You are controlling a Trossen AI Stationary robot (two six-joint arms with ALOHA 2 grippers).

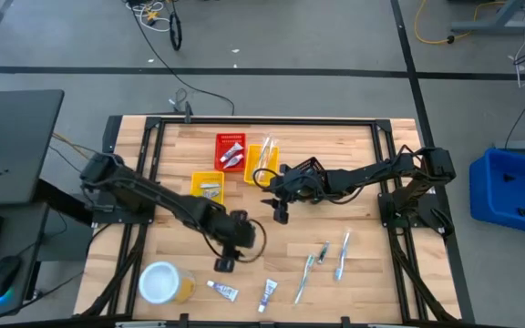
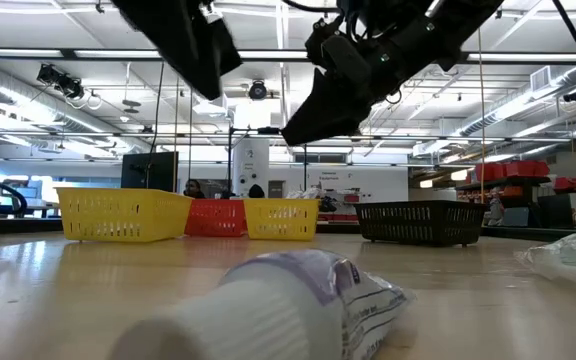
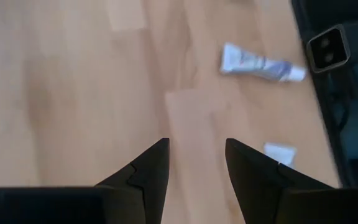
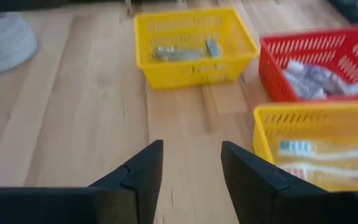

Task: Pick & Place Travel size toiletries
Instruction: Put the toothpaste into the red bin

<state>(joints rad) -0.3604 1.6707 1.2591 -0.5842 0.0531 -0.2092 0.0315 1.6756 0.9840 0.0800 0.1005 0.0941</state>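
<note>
Small white tubes with blue print lie along the lower edge of the high view: one tube (image 1: pixel 223 291) just right of the white-topped round container (image 1: pixel 160 281), a second tube (image 1: pixel 268 293) further right. The left wrist view shows a tube (image 3: pixel 263 65) flat on bare wood, white body, blue-violet print, cap end pointing away from the dark fingers (image 3: pixel 148 177). Right of centre and low in the high view, thin toothbrushes (image 1: pixel 322 256) lie loose, roughly parallel, blue and green handles. More items sit in baskets at upper centre: red basket (image 1: pixel 231 150), yellow basket (image 1: pixel 263 161) with toothbrushes, another yellow basket (image 1: pixel 209 187). Left claw (image 1: pixel 225 264) hangs above the tabletop (image 1: pixel 354 146) near the first tube, arm reaching diagonally from the left edge; its jaws stand parted with nothing between them. Right claw (image 1: pixel 281 211) hovers at centre just below the baskets, arm stretched in from the right; fingers (image 4: pixel 143 180) apart, holding nothing.
</note>
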